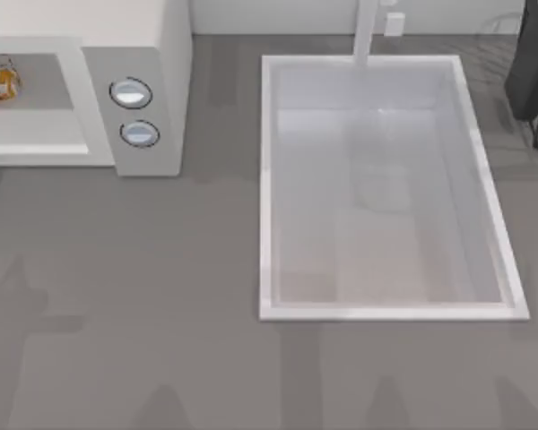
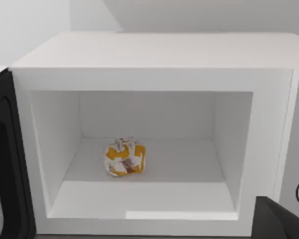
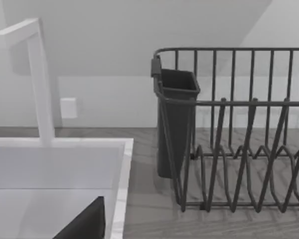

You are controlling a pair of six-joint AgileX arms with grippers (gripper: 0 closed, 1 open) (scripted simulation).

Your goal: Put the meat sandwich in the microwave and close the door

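Dark door (image 2: 7, 164) open; lumpy meat sandwich (image 2: 125, 156) inside boxy microwave (image 2: 154, 55).

Meat sandwich (image 2: 125, 157) inside microwave (image 1: 161, 72), left of sink (image 1: 489, 188).

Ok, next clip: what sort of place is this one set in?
Most likely a rendered kitchen counter. A white microwave stands open with the meat sandwich inside, a white sink with a tap is set into the grey worktop, and a dark wire dish rack sits beside it.
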